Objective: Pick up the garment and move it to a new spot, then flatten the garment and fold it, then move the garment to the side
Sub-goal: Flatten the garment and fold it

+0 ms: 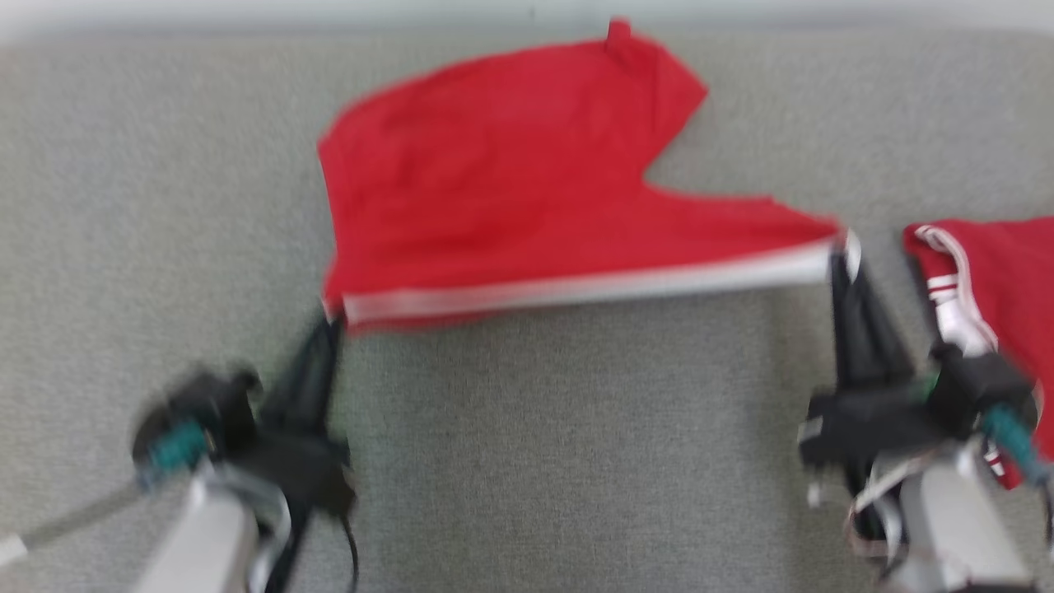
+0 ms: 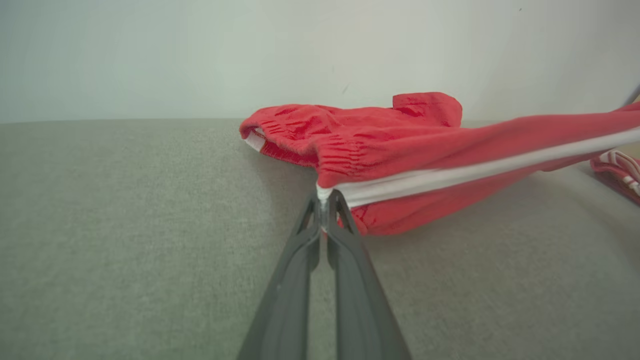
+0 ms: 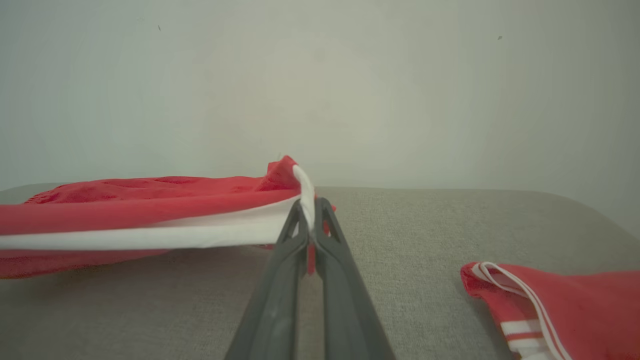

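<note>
Both sets of jaws are clamped on the red garment (image 1: 510,189). The left gripper (image 1: 333,319) pinches its white-banded edge at the 7 o'clock corner, the right gripper (image 1: 840,251) at the 4 o'clock corner. That edge is taut and raised; the remainder rests on the grey fabric surface (image 1: 576,428). A second red garment (image 1: 1000,263) lies at 3 o'clock.

Grey, perhaps padded surface (image 1: 535,453) with red garment (image 1: 510,189) and striped red garment (image 1: 1005,263).
</note>
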`<state>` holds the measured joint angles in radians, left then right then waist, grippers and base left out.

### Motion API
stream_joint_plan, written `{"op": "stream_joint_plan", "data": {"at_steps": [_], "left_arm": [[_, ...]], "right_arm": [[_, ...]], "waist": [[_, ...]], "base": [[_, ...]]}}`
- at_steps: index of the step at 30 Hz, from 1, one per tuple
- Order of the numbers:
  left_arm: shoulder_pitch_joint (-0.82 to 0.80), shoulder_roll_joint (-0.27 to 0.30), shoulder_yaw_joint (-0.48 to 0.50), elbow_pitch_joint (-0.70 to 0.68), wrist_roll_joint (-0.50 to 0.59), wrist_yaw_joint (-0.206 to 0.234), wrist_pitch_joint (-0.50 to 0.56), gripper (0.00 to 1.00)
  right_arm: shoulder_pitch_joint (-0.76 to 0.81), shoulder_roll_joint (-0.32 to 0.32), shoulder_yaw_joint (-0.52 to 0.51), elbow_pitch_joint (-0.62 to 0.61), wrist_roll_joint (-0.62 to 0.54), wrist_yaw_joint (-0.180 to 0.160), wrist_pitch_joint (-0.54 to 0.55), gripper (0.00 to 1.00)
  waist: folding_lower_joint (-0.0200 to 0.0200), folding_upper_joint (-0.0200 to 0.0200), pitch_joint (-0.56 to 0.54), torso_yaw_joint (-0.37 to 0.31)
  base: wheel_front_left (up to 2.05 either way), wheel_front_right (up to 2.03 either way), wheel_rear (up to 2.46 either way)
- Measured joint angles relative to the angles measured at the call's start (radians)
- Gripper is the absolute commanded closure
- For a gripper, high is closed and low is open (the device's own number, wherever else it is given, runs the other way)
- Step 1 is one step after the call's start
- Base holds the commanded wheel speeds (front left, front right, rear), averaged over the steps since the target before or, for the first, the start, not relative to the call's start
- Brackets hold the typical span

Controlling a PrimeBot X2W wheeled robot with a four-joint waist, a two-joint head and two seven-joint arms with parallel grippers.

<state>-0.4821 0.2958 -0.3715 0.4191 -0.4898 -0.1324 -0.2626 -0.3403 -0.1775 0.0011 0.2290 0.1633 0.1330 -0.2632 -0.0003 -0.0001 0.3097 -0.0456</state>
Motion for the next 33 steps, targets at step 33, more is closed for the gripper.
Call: {"op": "stream_joint_plan", "data": {"at_steps": [33], "left_arm": [[0.596, -0.133, 0.112, 0.05, 0.001, -0.001, 0.0, 1.0]], "right_arm": [[0.488, 0.069, 0.045, 0.158, -0.033, 0.0, 0.0, 1.0]], "waist": [[0.0003, 0.0, -0.377, -0.056]], "base": [[0.0, 0.0, 0.0]]}}
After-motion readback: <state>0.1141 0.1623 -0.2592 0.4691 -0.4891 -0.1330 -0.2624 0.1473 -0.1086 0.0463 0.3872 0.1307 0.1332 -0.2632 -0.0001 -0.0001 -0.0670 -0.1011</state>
